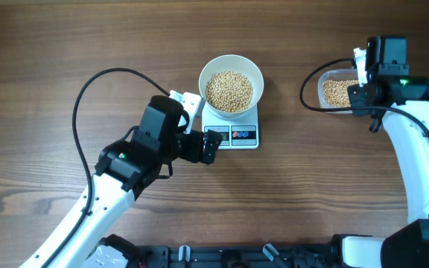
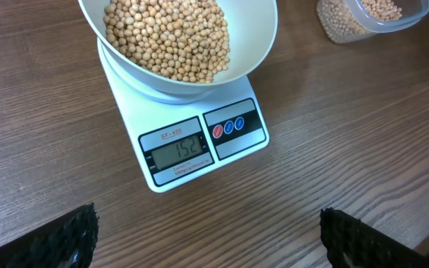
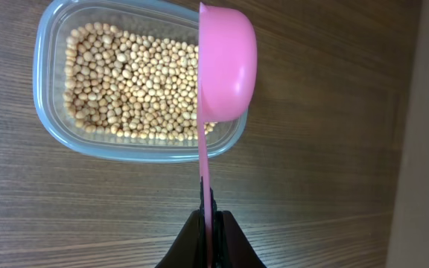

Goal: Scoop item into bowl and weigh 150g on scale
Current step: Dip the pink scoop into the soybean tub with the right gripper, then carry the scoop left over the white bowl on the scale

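While pale-tan beans (image 2: 166, 37) heap the round white bowl (image 2: 258, 37) on the scale (image 2: 196, 145), the left gripper (image 1: 213, 146) gapes wide; the right gripper (image 3: 213, 223) clamps a pink scoop (image 3: 228, 63).

This is looking like a robotics lab bench, not a home kitchen: a left arm (image 1: 103, 201) and a right arm (image 1: 427, 164), both white and black, are reaching over a wood-grain tabletop (image 1: 51, 45), black cables (image 1: 118, 71) are looping from them, and kitchen items are serving as props: scale (image 1: 233, 136), bowl (image 2: 263, 37) of beans (image 1: 229, 91), plastic tub (image 3: 125, 151), pink scoop (image 3: 226, 67).
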